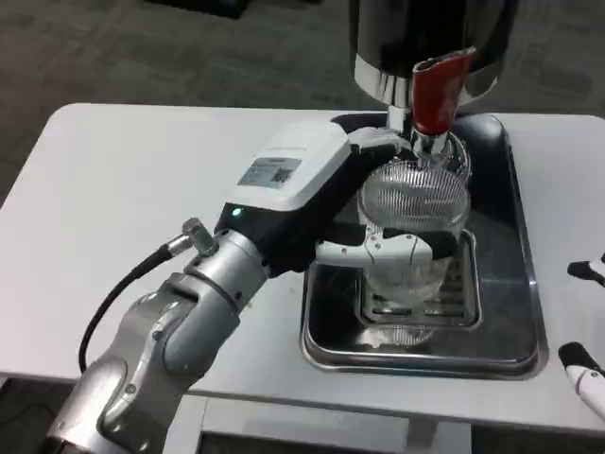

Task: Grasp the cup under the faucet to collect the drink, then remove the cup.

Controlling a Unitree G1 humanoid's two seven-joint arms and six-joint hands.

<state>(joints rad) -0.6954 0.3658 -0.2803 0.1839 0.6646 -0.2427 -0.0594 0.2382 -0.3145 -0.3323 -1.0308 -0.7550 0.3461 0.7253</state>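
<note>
A clear ribbed cup stands upright under the faucet, on the grate of the metal drip tray. My left hand reaches in from the left and grips the cup, fingers wrapped around its middle. The dispenser's red tap lever sits just above the cup's rim, with the chrome spout below it. I cannot tell whether liquid is flowing. My right hand shows at the right edge, only white and black fingertips in view, apart from the tray and holding nothing that I can see.
The black and chrome dispenser body rises at the back of the tray. White table stretches bare to the left of the tray. A black cable hangs from my left forearm.
</note>
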